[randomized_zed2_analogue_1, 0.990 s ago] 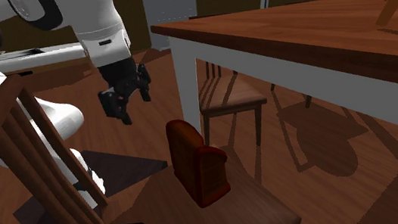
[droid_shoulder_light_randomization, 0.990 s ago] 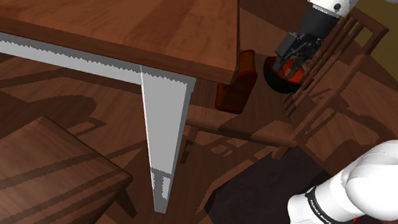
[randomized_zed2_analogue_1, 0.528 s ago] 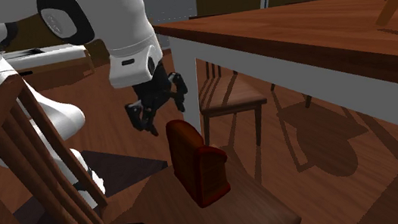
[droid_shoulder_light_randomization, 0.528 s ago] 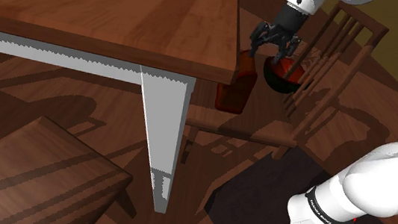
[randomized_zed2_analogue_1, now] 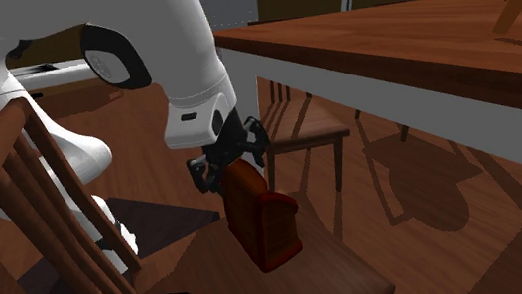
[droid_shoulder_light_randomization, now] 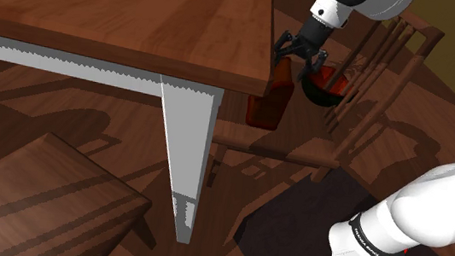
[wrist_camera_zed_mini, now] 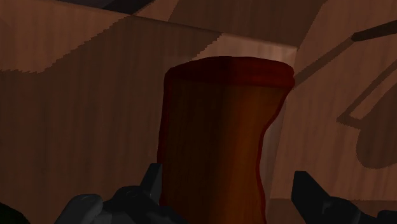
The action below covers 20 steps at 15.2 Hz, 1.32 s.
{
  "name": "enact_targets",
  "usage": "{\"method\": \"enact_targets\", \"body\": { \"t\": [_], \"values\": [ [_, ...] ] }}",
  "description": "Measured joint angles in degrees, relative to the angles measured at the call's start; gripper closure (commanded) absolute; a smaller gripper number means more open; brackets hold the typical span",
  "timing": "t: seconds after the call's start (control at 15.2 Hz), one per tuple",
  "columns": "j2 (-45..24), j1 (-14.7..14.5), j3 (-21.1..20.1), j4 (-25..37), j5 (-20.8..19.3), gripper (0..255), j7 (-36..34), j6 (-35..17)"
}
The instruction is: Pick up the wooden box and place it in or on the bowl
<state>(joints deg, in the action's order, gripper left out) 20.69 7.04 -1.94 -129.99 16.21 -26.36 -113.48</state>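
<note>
Shoulder view: the reddish-brown wooden box (droid_shoulder_light_randomization: 268,103) stands on end on the brown wooden chair seat (droid_shoulder_light_randomization: 254,143), long axis vertical, rounded top up, just left of the dark red bowl (droid_shoulder_light_randomization: 322,87). The all-black gripper (droid_shoulder_light_randomization: 297,54) straddles that top, its 2 fingers (wrist_camera_zed_mini: 313,192) spread wide, not clamped.

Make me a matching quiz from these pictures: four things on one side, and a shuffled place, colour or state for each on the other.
Things:
1 wooden box
2 bowl
3 end effector
4 table leg

Descriptions:
A white
B open, astride the box's top
C beside the chair back
D upright, reddish wood grain

Pairs: 1-D, 2-C, 3-B, 4-A
</note>
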Motion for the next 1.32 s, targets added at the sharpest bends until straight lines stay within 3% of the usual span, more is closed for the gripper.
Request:
{"method": "enact_targets", "body": {
  "t": [0.59, 0.66, 1.32],
  "values": [
    [-0.46, -0.25, -0.41, -1.45, 0.35, 0, -0.06, -2.02],
    [-0.46, -0.25, -0.41, -1.45, 0.35, 255, -0.06, -2.02],
    [-0.44, -0.24, -0.4, -1.43, 0.34, 255, -0.06, -2.02]
  ]
}}
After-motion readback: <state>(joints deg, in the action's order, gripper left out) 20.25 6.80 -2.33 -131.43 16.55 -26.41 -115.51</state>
